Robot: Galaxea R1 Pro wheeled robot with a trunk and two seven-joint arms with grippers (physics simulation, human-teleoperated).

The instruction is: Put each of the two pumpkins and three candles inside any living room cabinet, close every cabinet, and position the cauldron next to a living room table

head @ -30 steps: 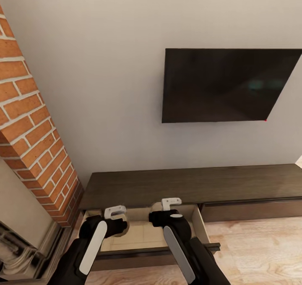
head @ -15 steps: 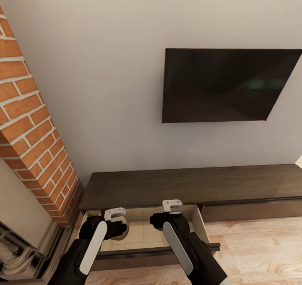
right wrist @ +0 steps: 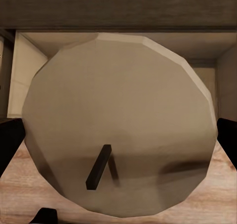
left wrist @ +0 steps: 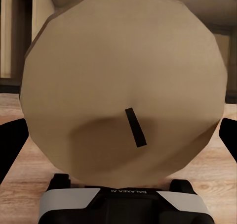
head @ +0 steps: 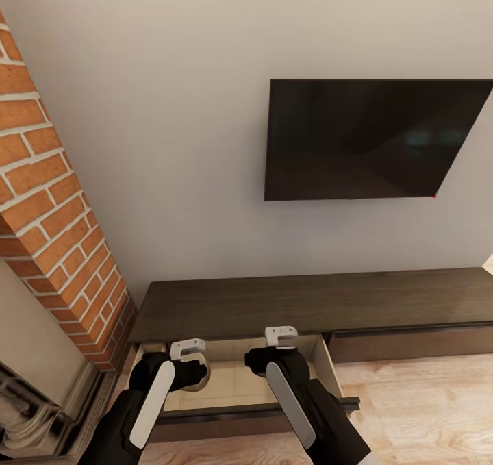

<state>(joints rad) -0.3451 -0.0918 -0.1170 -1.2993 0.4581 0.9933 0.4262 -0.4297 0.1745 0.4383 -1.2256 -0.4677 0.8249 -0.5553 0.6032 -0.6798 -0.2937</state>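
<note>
Your left pincer (head: 194, 368) grips one candle (left wrist: 123, 85), a squat beige-grey stub with a short dark wick, its black fingers (left wrist: 10, 145) flanking it at the frame edges; tiny mirrored lettering on the pincer body reads "GALAXEA AI". Your right pincer (head: 274, 355) clamps a second candle (right wrist: 118, 130) the same way. Both hang over the open drawer (head: 327, 372) of the dark cabinet (head: 308, 304) at lower centre of the head view, below the wall-mounted TV (head: 370, 140).
</note>
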